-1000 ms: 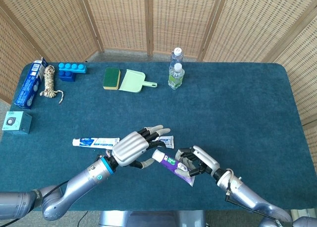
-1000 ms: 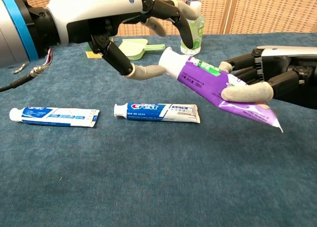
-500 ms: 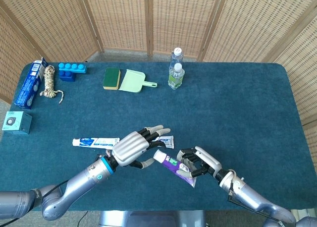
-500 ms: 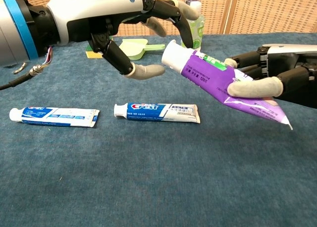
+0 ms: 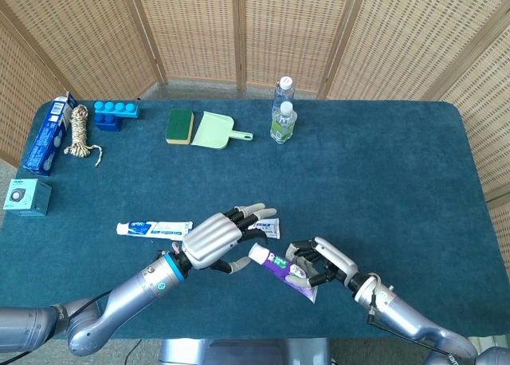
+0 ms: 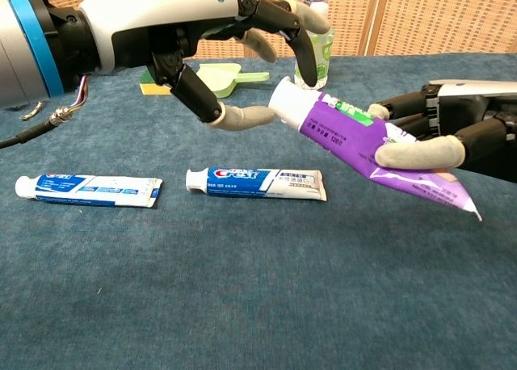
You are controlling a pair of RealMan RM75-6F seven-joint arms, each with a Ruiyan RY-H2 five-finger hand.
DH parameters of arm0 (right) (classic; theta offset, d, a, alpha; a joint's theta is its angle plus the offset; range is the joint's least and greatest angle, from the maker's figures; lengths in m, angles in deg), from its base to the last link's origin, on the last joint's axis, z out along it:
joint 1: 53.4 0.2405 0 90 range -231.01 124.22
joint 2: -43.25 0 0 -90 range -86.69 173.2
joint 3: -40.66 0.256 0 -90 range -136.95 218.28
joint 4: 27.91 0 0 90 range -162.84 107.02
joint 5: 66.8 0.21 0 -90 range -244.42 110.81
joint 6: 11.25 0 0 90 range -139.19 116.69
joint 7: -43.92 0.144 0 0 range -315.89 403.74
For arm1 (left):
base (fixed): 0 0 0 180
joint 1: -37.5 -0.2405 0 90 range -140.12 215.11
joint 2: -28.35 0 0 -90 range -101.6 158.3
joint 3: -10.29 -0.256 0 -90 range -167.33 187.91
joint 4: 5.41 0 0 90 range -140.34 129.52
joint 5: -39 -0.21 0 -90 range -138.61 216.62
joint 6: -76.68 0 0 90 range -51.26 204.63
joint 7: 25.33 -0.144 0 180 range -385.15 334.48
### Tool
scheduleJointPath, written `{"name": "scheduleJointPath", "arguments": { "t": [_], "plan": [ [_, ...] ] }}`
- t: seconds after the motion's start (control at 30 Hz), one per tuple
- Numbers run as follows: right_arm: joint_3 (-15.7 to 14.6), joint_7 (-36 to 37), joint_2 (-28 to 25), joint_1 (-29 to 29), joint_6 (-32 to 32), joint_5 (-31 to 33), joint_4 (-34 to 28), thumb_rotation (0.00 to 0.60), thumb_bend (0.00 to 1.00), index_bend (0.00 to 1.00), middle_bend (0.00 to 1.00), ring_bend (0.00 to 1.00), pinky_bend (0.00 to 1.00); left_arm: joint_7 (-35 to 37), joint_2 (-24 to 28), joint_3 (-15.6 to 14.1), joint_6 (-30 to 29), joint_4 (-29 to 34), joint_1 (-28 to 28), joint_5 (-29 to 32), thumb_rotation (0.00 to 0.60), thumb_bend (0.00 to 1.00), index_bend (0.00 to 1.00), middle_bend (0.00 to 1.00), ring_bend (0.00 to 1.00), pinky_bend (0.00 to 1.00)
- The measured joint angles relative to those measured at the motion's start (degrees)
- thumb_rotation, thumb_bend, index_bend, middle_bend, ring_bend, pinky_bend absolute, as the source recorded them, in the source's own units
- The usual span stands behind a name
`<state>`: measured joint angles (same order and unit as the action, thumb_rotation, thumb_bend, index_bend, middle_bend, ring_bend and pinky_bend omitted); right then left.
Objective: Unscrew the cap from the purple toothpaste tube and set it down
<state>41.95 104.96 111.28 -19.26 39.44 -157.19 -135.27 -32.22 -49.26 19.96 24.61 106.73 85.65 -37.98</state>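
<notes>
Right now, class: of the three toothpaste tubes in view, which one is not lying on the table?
The purple toothpaste tube, held in the air by the right hand. The two blue-and-white tubes lie flat on the table.

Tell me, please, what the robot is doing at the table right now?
The right hand holds a purple toothpaste tube above the dark blue table cloth, its white cap pointing towards the left hand. The left hand's fingers are spread around the cap, the thumb at its side. The cap is on the tube. Two white-and-blue toothpaste tubes lie flat on the cloth below.
</notes>
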Motion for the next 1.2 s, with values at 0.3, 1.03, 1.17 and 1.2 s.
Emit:
{"name": "scheduleJointPath", "arguments": {
  "t": [0.3,1.03,1.17,1.2],
  "plan": [
    [-0.5,1.4,0.2,0.5,0.3,0.1,0.7,0.6,0.64,0.98,0.73,0.75,0.86,-0.3,0.2,-0.3,-0.3,0.3,0.1,0.2,0.6,0.36,0.36,0.07,0.0,0.14],
    [-1.7,6.7,-0.1,0.9,2.4,-0.6,2.8,0.6,0.64,0.99,0.75,0.77,0.87,-0.6,0.9,-0.9,-0.9,0.6,0.0,0.3,0.6,0.36,0.4,0.08,0.0,0.14],
    [-1.7,7.8,-0.1,1.0,2.8,-0.6,3.1,0.6,0.64,0.99,0.75,0.77,0.87,-0.4,0.9,-1.0,-1.0,0.6,-0.1,0.2,0.6,0.36,0.4,0.08,0.0,0.14],
    [-1.7,8.0,-0.1,1.0,2.9,-0.6,3.1,0.6,0.64,0.99,0.75,0.77,0.87,-0.3,1.0,-1.0,-1.1,0.6,-0.2,0.2,0.6,0.36,0.4,0.08,0.0,0.14]
  ]
}}
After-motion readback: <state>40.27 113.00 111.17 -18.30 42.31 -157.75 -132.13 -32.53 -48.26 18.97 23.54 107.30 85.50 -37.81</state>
